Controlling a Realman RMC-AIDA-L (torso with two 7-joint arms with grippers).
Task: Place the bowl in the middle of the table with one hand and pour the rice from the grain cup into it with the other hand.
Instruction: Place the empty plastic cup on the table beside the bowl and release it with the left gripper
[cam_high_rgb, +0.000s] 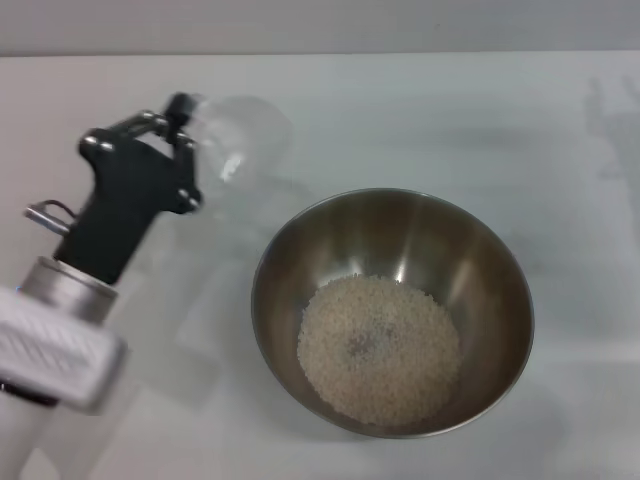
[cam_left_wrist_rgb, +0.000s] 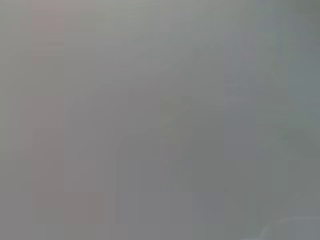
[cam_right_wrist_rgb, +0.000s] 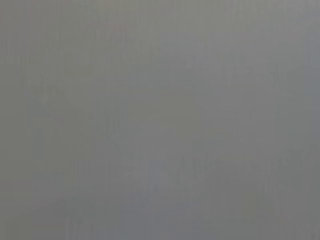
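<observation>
- my left gripper (cam_high_rgb: 185, 125) is up over the table's (cam_high_rgb: 420, 110) far-left part, pinching the grain cup (cam_high_rgb: 235, 140) by its left side, jaws pressed onto it
- grain cup looks see-through and empty, no grains visible inside; it sits apart from the bowl, off its far-left rim
- bowl (cam_high_rgb: 500, 270) stands upright about mid table, slightly to the right; rice (cam_high_rgb: 378, 348) lies in a loose mound on its bottom
- judgement: pour looks done, step in hand is carrying the empty cup clear and setting it down
- to do it well: keep the pinch firm since the plastic is light and slick, level the cup upright before lowering so stray grains don't drop on the table
- travel away from the bowl, not over its rim, a knock could slide the steel bowl off centre
- lower till the base rests flat, then spread the jaws; releasing early risks tipping
- right gripper not seen in head view; both wrist views show only plain grey, nothing to read there
</observation>
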